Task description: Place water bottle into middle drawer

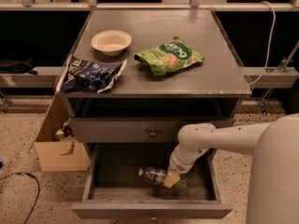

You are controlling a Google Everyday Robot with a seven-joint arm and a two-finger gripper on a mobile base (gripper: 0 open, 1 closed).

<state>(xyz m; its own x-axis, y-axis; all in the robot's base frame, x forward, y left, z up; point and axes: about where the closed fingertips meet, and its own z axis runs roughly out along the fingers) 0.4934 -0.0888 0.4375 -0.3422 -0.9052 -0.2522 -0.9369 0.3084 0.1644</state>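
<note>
Down in the open middle drawer, a wide grey flat-fronted box with deep plain walls, we see the small clear ribbed plastic water bottle lying on its side on the drawer floor, white cap pointing left. A pale band with a reddish edge wraps its middle; we cannot read any print on it.

The gripper, tan at its tip, sits across the bottle just right of its middle, touching it or just over it. Whether it clasps the bottle or has let go, we cannot tell. It hangs from a smooth white rounded arm that reaches in from the right.

Above the open drawer we see a like grey drawer, pushed in, with a small round metal knob at its centre.

On the flat matte grey cabinet top lie three things, each apart from the others:
- a shallow round cream bowl, at the back left
- a puffy glossy green snack bag with white curved lettering that we cannot make out, right of the bowl
- a crinkled dark blue packet with pale print, unreadable, at the front left edge

Beside the cabinet on the left, a brown cardboard box stands open on the speckled floor.
</note>
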